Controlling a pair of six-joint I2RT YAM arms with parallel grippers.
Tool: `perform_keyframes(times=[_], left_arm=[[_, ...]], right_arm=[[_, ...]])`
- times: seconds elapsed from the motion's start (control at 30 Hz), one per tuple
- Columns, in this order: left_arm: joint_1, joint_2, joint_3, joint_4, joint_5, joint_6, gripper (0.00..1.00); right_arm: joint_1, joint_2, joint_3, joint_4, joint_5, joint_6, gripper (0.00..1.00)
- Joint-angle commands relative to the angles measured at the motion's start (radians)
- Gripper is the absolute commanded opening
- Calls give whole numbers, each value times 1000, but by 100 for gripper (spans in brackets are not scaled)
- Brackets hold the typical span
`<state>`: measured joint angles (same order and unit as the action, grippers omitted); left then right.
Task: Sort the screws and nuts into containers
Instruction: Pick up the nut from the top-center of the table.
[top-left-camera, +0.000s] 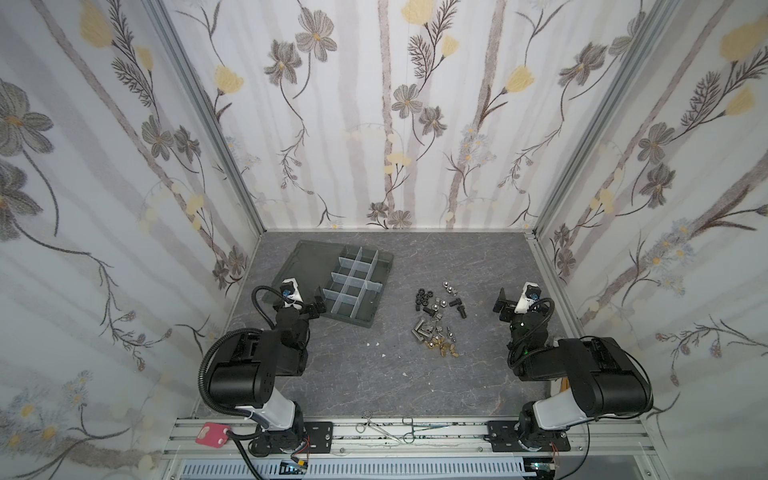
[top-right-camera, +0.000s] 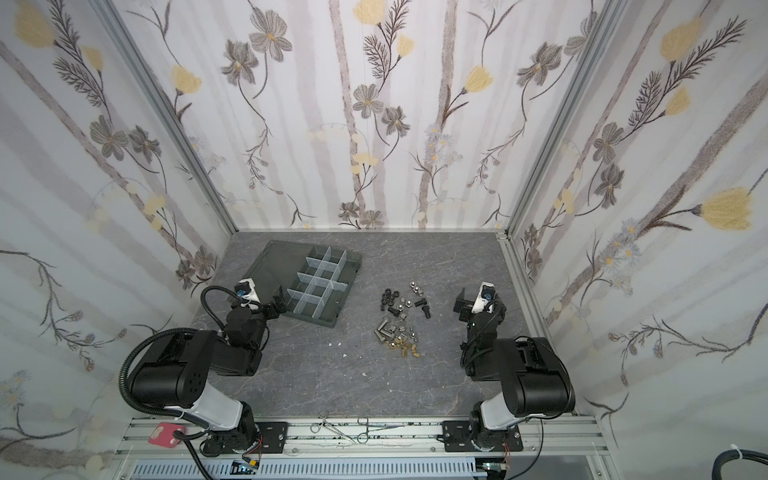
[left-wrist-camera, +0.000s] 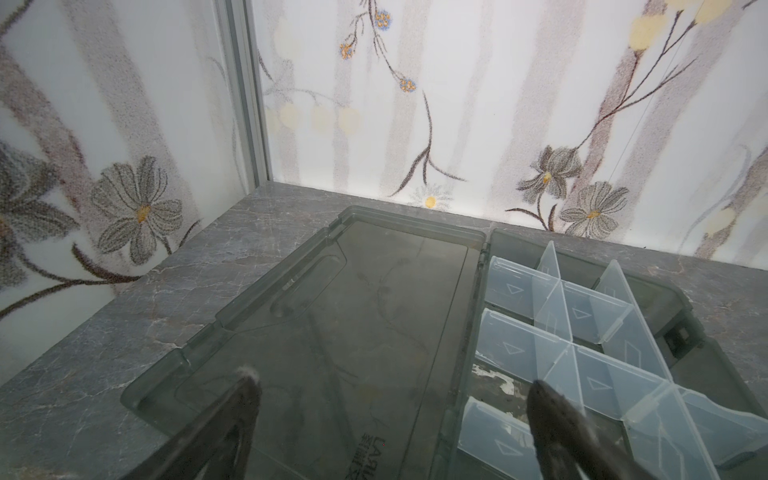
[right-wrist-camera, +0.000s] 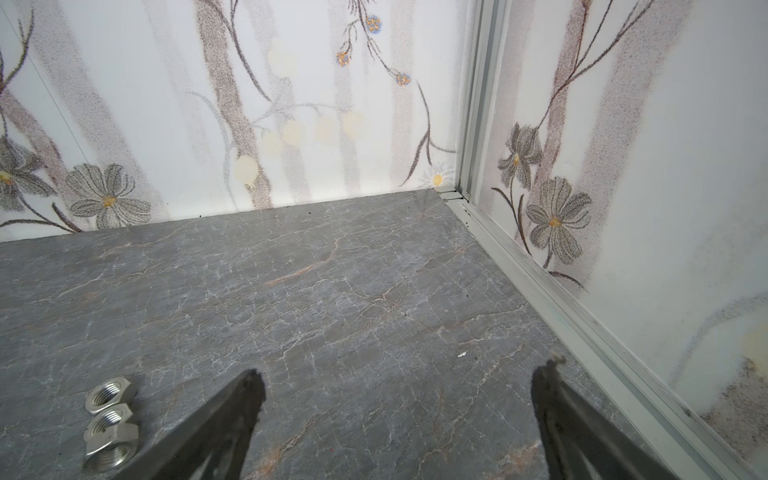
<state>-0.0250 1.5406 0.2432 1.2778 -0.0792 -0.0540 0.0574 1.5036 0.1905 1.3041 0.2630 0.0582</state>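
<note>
Left jaws, right jaws wide apart, empty.
On grey marbled bench (top-left-camera: 374, 374): loose black, silver, brass screws and nuts (top-left-camera: 436, 320) near dark grey plastic organizer box (top-left-camera: 348, 320).

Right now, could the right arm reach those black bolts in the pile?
Probably yes: the right gripper is open and empty, and only bare tabletop lies between it and the black bolts.

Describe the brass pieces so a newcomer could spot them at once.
Find the grey box by the left arm; to its right, mid-table, lies a loose pile of hardware. The brass pieces form the pile's edge nearest the arms' bases. They alone are gold: their neighbours are silver pieces, with black ones farther back.
</note>
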Motion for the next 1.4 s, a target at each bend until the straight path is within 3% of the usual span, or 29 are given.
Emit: perform_keyframes(times=[0.0, 0.07, 0.1, 0.13, 0.17, 0.23, 0.3, 0.43, 0.57, 0.8, 0.9, 0.97, 1.13, 1.23, 1.37], left_arm=[[-49, -113, 18, -104, -83, 49, 100], [-103, -262, 68, -281, -138, 60, 100], [-121, -345, 124, -406, -136, 40, 100], [-139, -398, 184, -503, -145, 18, 100], [-163, -440, 263, -612, -161, 2, 100], [-215, -467, 423, -771, -180, -4, 99], [-281, -430, 591, -893, -196, 0, 96], [-391, -227, 864, -1094, -187, -69, 94], [-504, -21, 1014, -1164, -136, -102, 87], [-646, 404, 1469, -1521, -26, -79, 65], [-686, 533, 1587, -1624, 14, -77, 56], [-705, 573, 1602, -1647, 11, -97, 50], [-711, 635, 1584, -1653, 75, -177, 47], [-710, 683, 1602, -1687, 59, -185, 47], [-697, 754, 1663, -1750, 25, -195, 40]], right_arm=[[23, -98, 22, -91, 36, -24, 100], [36, -239, 82, -305, 149, 24, 100], [21, -312, 116, -405, 193, 156, 100], [-9, -368, 144, -492, 154, 279, 100], [-62, -413, 172, -547, -31, 339, 100], [-91, -427, 230, -552, -315, 323, 88], [-44, -386, 348, -692, -373, 294, 81], [106, -184, 662, -1006, -337, 161, 74], [144, -44, 808, -1149, -313, 140, 69], [145, -38, 726, -1102, -191, 194, 70], [145, -67, 665, -1068, -167, 211, 71], [145, -99, 617, -1028, -142, 215, 72], [148, -186, 441, -880, -103, 208, 73], [162, -222, 370, -812, -109, 222, 73], [220, -260, 270, -680, -98, 224, 75]])
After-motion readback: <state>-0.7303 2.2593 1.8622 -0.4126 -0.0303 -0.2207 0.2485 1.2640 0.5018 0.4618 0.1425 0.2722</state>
